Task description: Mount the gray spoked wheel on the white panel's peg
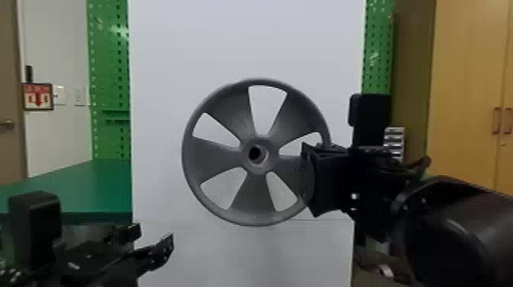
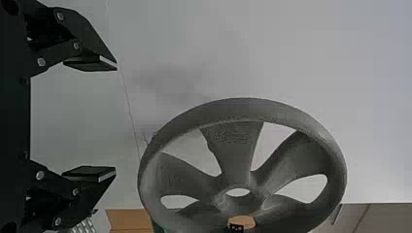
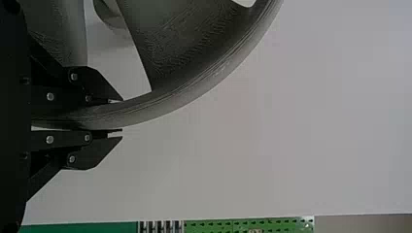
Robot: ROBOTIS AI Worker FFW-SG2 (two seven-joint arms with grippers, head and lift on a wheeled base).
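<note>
Between the right gripper's (image 1: pixel 311 179) fingers, the gray spoked wheel (image 1: pixel 217 164) was grasped, the white panel (image 1: pixel 168 57) beyond them; the left gripper's (image 1: pixel 154 237) fingers stood apart.

Setting: workshop or lab. Evidence: green perforated pegboard (image 1: pixel 110 68) beside a plain white panel (image 1: pixel 244 42); green-topped counter (image 1: pixel 95 183); wooden cabinets (image 1: pixel 465 76) with handles; red-and-white sign (image 1: pixel 38 96) on wall.
</note>
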